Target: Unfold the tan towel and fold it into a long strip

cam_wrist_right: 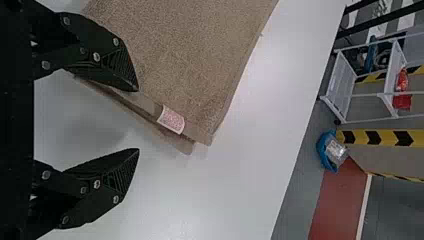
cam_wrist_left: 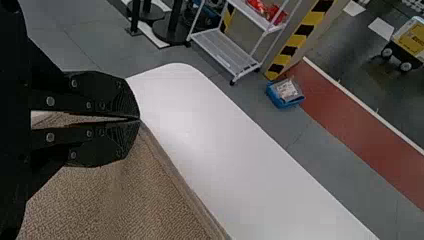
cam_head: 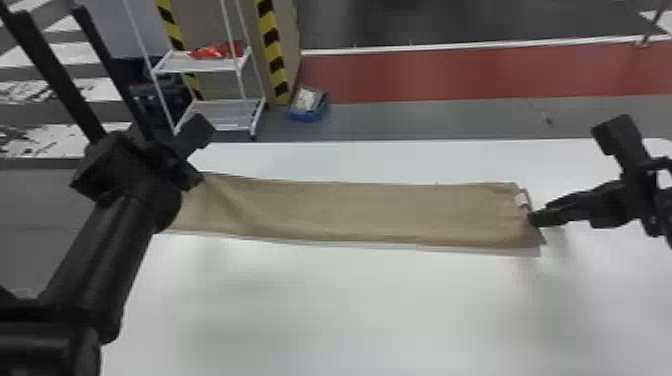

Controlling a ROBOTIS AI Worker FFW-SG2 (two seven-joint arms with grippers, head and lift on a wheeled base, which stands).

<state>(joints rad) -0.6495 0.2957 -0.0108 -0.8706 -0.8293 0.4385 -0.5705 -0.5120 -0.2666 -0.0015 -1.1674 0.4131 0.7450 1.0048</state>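
Head view: the tan towel (cam_head: pixel 350 210) lies as a long strip across the worktop (cam_head: pixel 350 300). Left wrist view: the left claw (cam_wrist_left: pixel 139 119) pinches it, tips together, likely for tension. Right wrist view: the right claw (cam_wrist_right: pixel 137 120) gapes wide, empty, perhaps to square that end.

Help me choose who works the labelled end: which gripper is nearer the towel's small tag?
Right. The right gripper is open close by the tag, at the towel's right end; the left gripper is shut on the towel's opposite end.
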